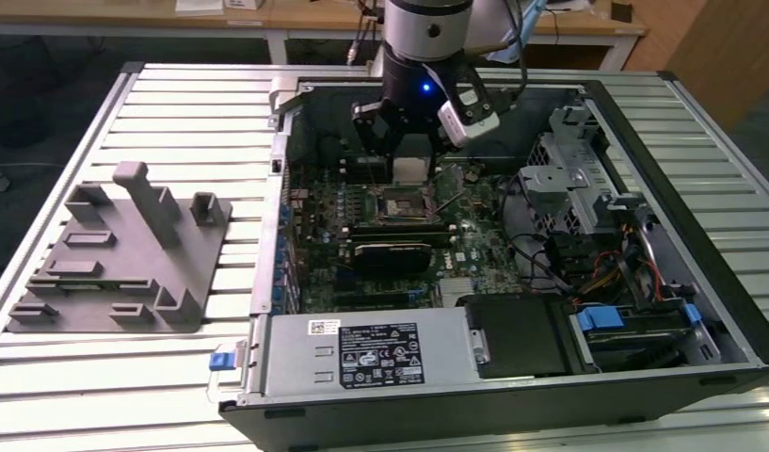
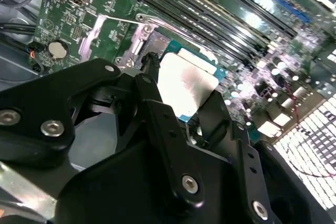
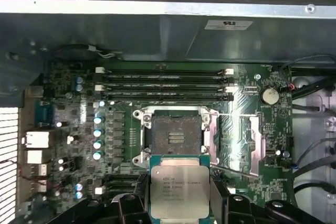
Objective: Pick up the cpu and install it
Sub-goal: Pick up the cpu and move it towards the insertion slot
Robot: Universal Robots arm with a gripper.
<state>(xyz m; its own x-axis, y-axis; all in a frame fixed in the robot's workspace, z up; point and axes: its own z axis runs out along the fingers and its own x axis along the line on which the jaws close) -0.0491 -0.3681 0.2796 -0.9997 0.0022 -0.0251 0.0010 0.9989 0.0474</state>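
One black pincer (image 3: pixel 180 203) clamps flat square silver cpu (image 3: pixel 180 188), seemingly just above open metal-framed socket (image 3: pixel 175 137).

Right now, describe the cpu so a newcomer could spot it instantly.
Start at the open computer case on the slatted table and find its green motherboard. Close to the board's dark, empty socket, the black gripper grips the cpu. It is the one flat square with a shiny silver top.

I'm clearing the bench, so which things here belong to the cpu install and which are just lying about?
In the job: gripper, shut on the cpu; empty socket.
Lying about: grey fixture; coin battery; memory slots.
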